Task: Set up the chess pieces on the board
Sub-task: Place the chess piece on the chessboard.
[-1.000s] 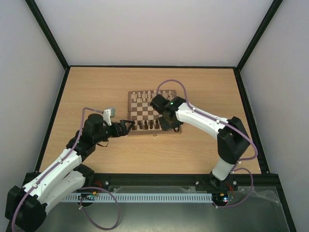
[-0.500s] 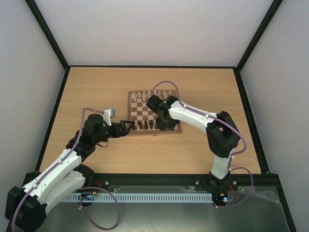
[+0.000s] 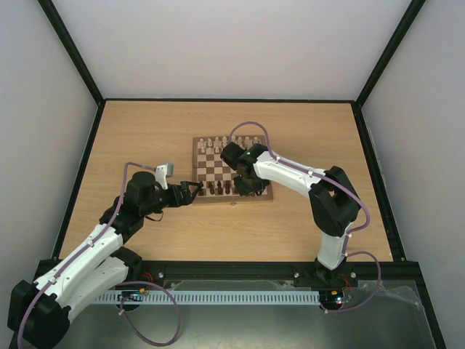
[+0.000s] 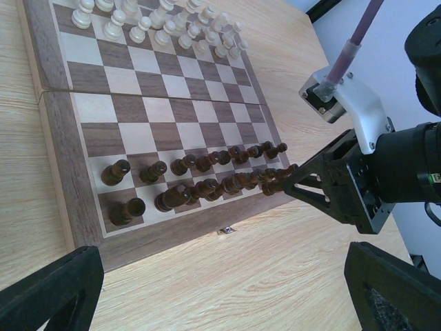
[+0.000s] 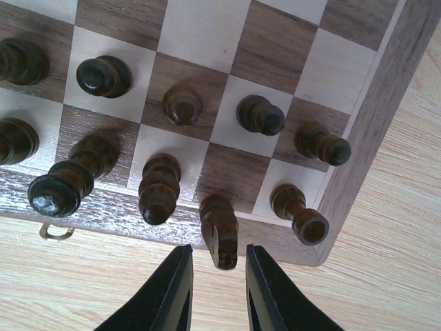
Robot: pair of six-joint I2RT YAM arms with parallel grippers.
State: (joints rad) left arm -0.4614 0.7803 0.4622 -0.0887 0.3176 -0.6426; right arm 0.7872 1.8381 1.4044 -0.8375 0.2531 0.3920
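While the right gripper [image 5: 217, 279] hangs over the near right corner of the board [image 5: 375, 131], its jaws stand slightly parted around a dark knight [image 5: 219, 238] on the back row, seemingly clear of it. Other dark pieces [image 4: 116, 172] fill the two near rows. The left gripper [image 4: 220, 276], wide open and empty, hovers just off the board's near edge, facing the dark pieces.

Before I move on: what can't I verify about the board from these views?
- Top view: right arm covers the board's near right corner; dark pieces too small to tell apart.
- Left wrist view: that arm hides the nearest row's right end.
- Right wrist view: left edge cuts off both dark rows; white pieces out of frame.
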